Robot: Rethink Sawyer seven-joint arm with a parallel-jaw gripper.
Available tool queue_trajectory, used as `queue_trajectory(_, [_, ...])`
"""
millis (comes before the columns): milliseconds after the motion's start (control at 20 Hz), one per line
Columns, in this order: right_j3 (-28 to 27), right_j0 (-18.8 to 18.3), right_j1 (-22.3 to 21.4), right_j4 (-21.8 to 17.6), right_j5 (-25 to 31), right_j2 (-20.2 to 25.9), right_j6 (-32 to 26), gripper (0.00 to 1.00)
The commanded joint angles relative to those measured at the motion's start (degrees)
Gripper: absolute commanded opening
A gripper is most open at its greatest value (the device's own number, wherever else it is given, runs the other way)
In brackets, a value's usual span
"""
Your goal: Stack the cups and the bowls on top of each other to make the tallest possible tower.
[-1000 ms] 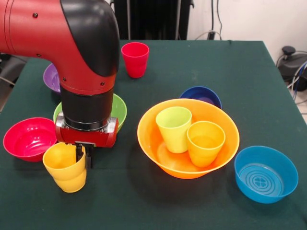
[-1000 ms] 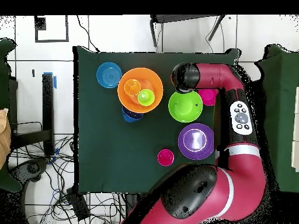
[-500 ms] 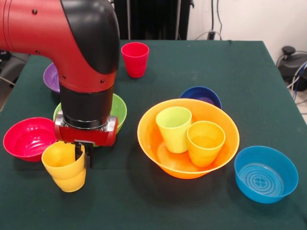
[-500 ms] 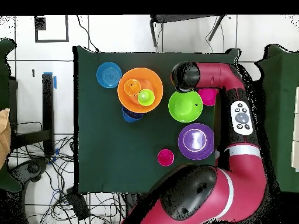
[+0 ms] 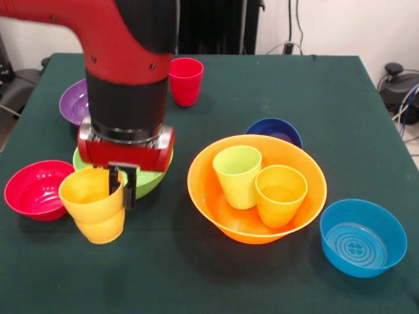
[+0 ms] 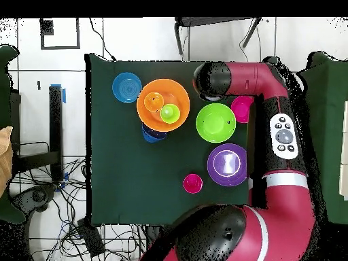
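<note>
My gripper [image 5: 122, 190] is shut on the rim of the yellow cup [image 5: 90, 199] and holds it, a little tilted, just above the table at the front left. The big orange bowl [image 5: 208, 208] stands right of it and holds the light green cup [image 5: 237, 175] and the orange cup [image 5: 280, 195], both upright. The red cup [image 5: 184, 80] stands alone at the far side. In the overhead view the arm's head [image 6: 212, 78] hides the gripper and the yellow cup; the orange bowl [image 6: 144, 105] lies to its left.
The lime green bowl [image 5: 152, 180] sits right behind the gripper, the red bowl [image 5: 36, 190] to its left, and the purple bowl [image 5: 73, 101] farther back. The dark blue bowl [image 5: 275, 129] touches the orange bowl's far rim. The light blue bowl [image 5: 362, 237] sits at the near right.
The arm has risen and shifted slightly right, lifting the yellow cup off the table in its grip. Nothing else moved.
</note>
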Motion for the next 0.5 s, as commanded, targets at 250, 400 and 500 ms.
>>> queue_trajectory(250, [3.45, 3.83, -3.18, 3.41, 9.55, 0.19, -3.66, 0.00])
queue_trajectory(400, [4.98, 4.48, -1.91, 4.58, 6.87, -0.17, -0.36, 0.00])
queue_trajectory(500, [6.21, 5.15, -1.84, 5.04, 5.34, -0.90, 1.70, 0.00])
